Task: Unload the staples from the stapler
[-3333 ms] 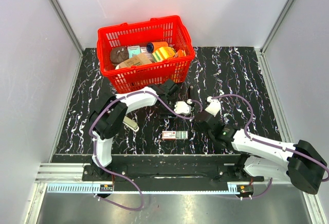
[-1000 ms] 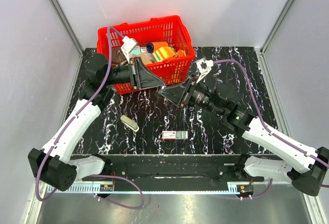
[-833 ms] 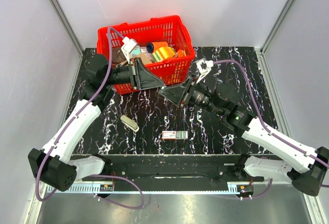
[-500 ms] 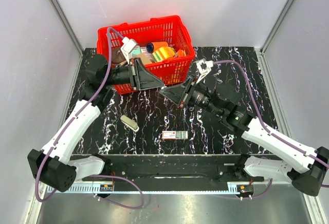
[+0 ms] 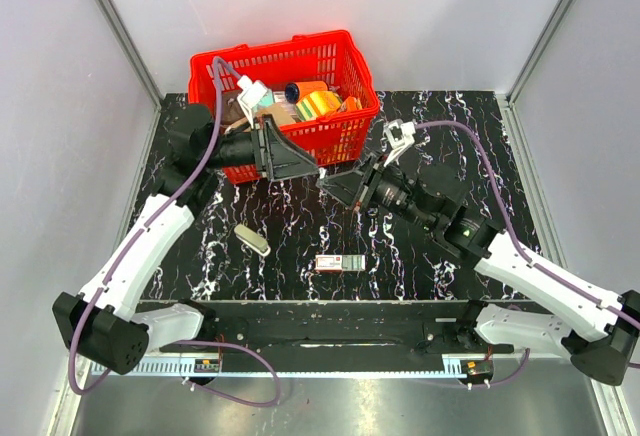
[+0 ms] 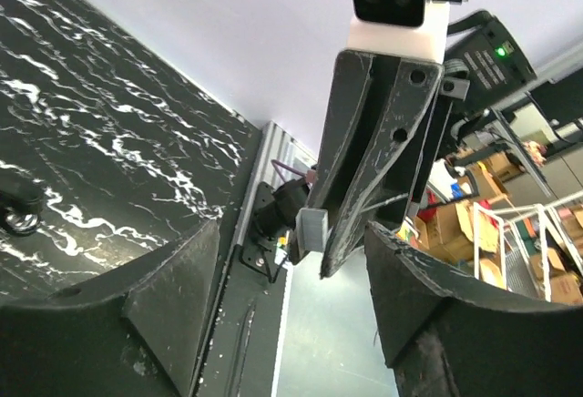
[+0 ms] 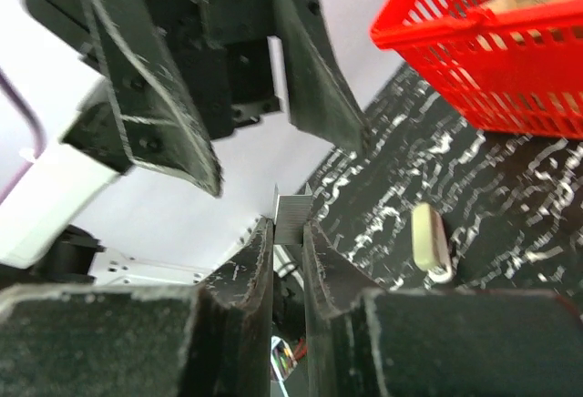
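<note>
Two arms are raised over a black marbled worktop (image 5: 450,146), their tips facing each other in front of a red basket (image 5: 345,126). The left fingers (image 6: 173,297) are spread wide apart and touch nothing. The right fingers (image 7: 246,288) are closed to a narrow slit and pinch a short grey strip of staples (image 7: 291,218) at their very tips. The strip is held in the air, just in front of the gap between the left fingers and well above the worktop.

The stapler can be made out in the top and right wrist views. The left wrist view shows only a small grey block at the right fingertips, with blurred cardboard boxes behind. The right wrist view cuts the basket off at the top right corner.

On the worktop below the left arm lies the cream oblong stapler (image 5: 252,239). A small red and green box (image 5: 340,262) lies near the front edge, between the arms. The basket holds packets in orange, yellow and brown, too small to identify. From above, the left wrist covers part of the basket's front wall.
</note>
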Robot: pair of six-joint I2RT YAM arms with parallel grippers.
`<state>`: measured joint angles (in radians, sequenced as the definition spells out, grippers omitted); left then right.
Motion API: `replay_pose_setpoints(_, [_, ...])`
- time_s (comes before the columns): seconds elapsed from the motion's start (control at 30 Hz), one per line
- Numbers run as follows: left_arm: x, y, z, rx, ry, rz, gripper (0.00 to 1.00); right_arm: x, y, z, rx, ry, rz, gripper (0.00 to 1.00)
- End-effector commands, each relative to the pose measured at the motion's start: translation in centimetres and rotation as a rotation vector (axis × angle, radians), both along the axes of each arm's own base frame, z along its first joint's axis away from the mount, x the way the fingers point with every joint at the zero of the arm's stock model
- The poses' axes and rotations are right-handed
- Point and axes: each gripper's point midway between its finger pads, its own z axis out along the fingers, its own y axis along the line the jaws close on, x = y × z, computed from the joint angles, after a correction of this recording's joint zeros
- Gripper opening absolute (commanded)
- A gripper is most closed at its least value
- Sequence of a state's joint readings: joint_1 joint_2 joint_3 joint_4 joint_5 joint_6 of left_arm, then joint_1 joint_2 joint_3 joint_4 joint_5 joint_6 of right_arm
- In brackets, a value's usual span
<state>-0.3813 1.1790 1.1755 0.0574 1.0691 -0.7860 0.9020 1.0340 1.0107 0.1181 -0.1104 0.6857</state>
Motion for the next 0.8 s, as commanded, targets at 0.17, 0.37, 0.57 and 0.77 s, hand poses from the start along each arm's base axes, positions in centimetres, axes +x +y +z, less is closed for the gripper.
replay_pose_setpoints(0.17, [5.8, 3.8, -2.9, 0.332, -0.237, 0.334, 0.69, 3.0, -3.7, -13.0, -0.467, 0.308, -0.257, 0.00])
replay_pose_setpoints(0.37, [6.8, 7.7, -11.5, 0.698, -0.335, 0.331, 0.66, 2.5, -5.9, -23.3, -0.673, 0.551, -0.378, 0.00])
replay_pose_setpoints(0.57, [5.7, 9.2, -15.1, 0.810, -0.371, 0.268, 0.64, 1.4, -6.3, -29.3, -0.890, 0.634, -0.461, 0.00])
replay_pose_setpoints(0.77, [5.2, 9.8, -16.5, 0.843, -0.388, 0.248, 0.61, 0.6, -6.3, -31.5, -1.014, 0.681, -0.552, 0.00])
